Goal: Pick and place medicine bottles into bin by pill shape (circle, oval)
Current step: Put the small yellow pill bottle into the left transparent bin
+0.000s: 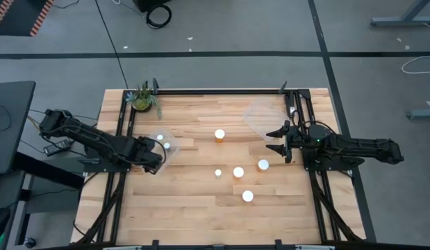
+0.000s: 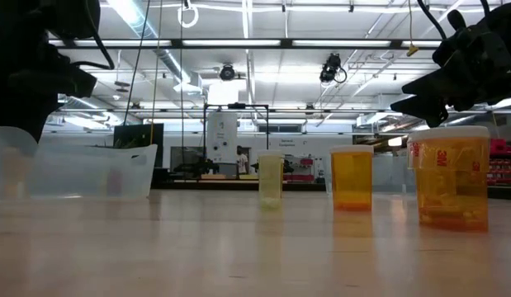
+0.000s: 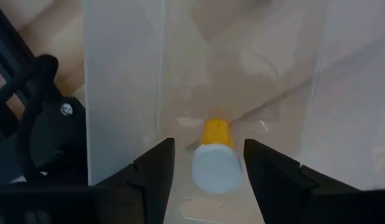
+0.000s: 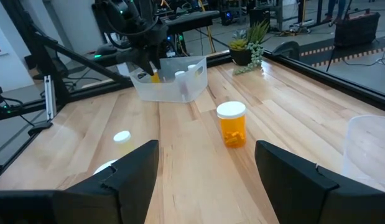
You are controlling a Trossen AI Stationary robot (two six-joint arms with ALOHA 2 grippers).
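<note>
Amber plastic and a round white cap make up the medicine bottle we see standing upright inside the clear bin, cap toward the left pincer. It stands between that pincer's spread fingers, seemingly untouched. Our right pincer hangs spread and empty over the counter, well apart, near an upright bottle.

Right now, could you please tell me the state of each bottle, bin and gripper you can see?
left gripper: open, over the left bin, bottle below between its fingers
left bin: clear, holds white-capped bottles
bottle in left bin: upright, released
right bin: clear, looks empty
medicine bottles on table: five, upright, capped
right gripper: open, holding nothing
</note>
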